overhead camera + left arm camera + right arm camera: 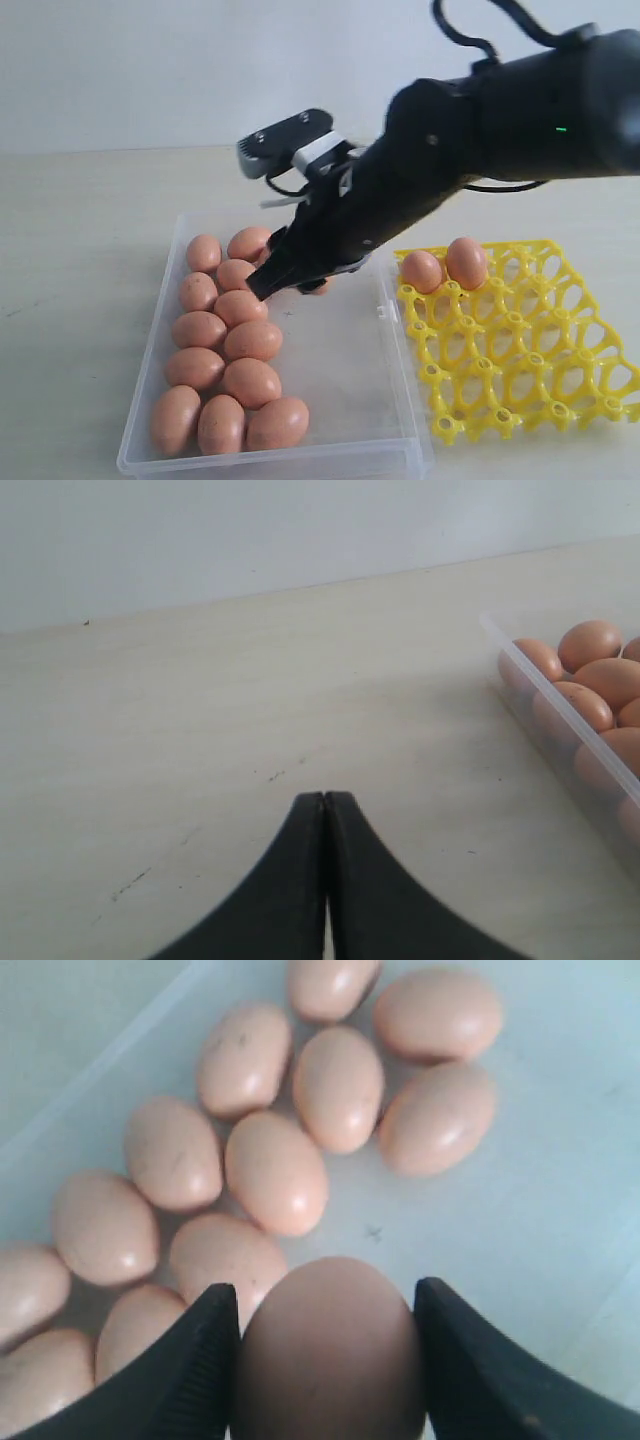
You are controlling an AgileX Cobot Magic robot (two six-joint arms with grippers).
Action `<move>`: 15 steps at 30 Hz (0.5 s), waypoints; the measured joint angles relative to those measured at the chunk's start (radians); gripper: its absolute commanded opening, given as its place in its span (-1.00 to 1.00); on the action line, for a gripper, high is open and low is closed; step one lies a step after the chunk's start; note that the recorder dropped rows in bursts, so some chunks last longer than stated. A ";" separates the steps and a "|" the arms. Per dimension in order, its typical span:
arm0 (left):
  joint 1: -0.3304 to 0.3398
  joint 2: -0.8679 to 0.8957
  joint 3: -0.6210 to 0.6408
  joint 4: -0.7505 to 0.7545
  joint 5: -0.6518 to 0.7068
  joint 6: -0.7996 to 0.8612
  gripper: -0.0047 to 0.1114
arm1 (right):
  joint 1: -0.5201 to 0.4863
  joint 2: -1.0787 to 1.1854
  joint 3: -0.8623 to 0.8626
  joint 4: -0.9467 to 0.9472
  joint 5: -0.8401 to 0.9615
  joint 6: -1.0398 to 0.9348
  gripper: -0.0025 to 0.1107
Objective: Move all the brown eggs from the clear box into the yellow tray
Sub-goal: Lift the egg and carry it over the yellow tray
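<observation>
A robot's right gripper point(325, 1300), reaching in from the right on a black arm point(480, 120), pinches a held egg point(330, 1360) well above the floor of the clear box point(340, 370) on a pale table point(70, 250). Its two black fingers point(190, 1370) press on opposite sides of the shell across its narrow girth, so the egg's long axis appears to run in line with the fingers. In the exterior view only a sliver of this egg shows under the gripper, near the middle of the box toward its far end. The other brown eggs point(240, 340), about a dozen in all, lie on their sides in two loose columns along the box's left wall. Most of their long axes run across the box or at a slant. The box's own long sides run away from the viewer. Just beside its right wall sits the yellow tray point(520, 360). A first seated egg point(421, 271) and a second seated egg point(466, 262) stand upright and touching in the tray's far cells, nearest the box. The left gripper point(325, 798) hangs over bare table beside the box's outer wall, its fingertips pressed together with nothing between them.
</observation>
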 measured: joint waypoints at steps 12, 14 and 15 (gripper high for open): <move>0.000 0.000 0.000 0.000 0.000 0.000 -0.92 | -0.287 -0.297 0.496 0.120 -0.618 -0.018 -0.96; 0.000 0.000 0.000 0.000 0.000 0.000 -0.92 | -0.342 -0.299 0.506 0.120 -0.633 0.003 -0.96; 0.000 0.000 0.000 0.000 0.000 0.000 -0.92 | -0.365 -0.299 0.506 0.120 -0.636 0.008 -0.96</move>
